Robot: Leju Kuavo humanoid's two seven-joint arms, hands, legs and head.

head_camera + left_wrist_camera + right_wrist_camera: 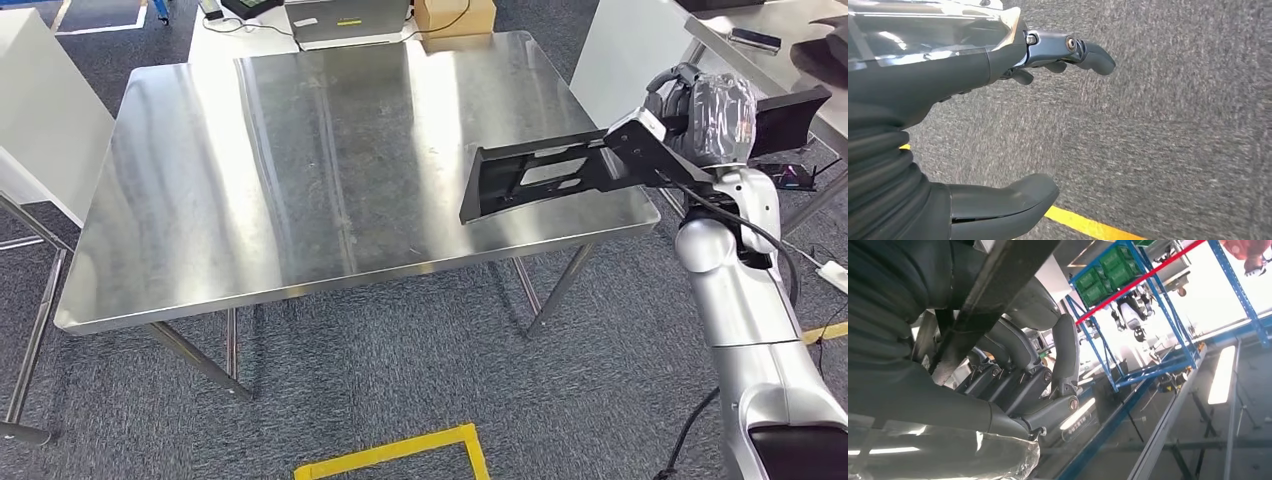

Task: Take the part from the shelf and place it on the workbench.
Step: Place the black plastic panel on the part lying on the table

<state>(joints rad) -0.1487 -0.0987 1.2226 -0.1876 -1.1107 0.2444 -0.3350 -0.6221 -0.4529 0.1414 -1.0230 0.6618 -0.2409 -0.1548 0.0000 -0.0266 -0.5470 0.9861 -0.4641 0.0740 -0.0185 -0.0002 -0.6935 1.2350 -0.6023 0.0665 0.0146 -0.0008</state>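
The head view looks down on the tabletop (300,180); the left wrist view faces carpet (1173,125) closely, the right wrist view a blue rack (1148,305).

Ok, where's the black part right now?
In the head view the part is on the right, gripped by the right hand and held out flat over the right edge of the steel workbench.
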